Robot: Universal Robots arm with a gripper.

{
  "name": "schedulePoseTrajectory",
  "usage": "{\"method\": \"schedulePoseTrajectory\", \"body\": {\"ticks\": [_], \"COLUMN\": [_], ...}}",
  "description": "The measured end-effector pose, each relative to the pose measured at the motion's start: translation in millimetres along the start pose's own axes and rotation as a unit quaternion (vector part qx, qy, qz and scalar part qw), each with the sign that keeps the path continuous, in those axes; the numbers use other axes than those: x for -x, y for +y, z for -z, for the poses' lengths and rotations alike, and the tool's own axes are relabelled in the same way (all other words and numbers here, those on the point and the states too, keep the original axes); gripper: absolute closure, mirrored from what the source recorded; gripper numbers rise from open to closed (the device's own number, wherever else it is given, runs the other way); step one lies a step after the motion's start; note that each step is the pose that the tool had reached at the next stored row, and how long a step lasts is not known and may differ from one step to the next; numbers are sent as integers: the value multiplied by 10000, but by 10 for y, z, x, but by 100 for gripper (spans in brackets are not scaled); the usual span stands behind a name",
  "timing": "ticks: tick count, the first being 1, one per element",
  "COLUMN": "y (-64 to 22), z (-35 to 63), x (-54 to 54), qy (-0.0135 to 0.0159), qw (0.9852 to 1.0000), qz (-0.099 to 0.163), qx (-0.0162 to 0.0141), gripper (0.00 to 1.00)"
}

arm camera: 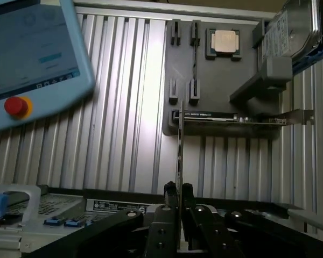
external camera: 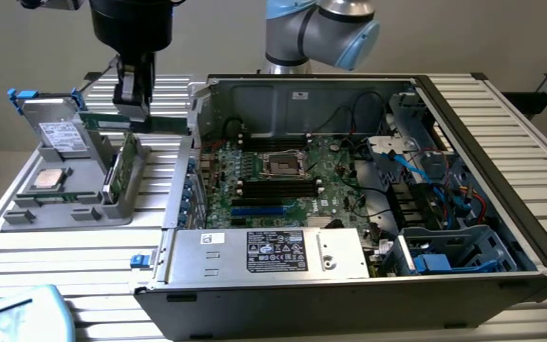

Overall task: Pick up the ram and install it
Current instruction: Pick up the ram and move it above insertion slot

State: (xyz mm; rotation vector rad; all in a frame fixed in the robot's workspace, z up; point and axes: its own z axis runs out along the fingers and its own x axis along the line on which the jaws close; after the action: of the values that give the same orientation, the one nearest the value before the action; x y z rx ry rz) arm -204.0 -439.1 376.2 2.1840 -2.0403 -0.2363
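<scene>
The pincer (external camera: 133,105) is clenched on the ram (external camera: 164,125), held above the gray tray (external camera: 17,214) in the exterior view's upper left, where so narrow a grip might let the stick tilt or slip and miss its slot in the computer case (external camera: 350,313).

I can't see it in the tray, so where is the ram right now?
The ram is clamped in the gripper, above the grey tray on the exterior view's left, just beside the open case.
</scene>
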Motion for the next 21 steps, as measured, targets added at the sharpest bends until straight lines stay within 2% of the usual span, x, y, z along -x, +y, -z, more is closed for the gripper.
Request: {"method": "schedulePoseTrajectory", "body": {"ticks": [3,9,12,17,21], "y": [-129,-305,-373,-471,-610], "z": [31,80,95,115,146], "x": [-9,-17,-21,-23,-25], "qy": [1,7,10,17,25], "qw": [10000,10000,10000,9999,9998], "qz": [-1,-2,-2,-1,-3], "qx": [0,-16,-54,-163,-185], "gripper": [86,86,86,86,86]}}
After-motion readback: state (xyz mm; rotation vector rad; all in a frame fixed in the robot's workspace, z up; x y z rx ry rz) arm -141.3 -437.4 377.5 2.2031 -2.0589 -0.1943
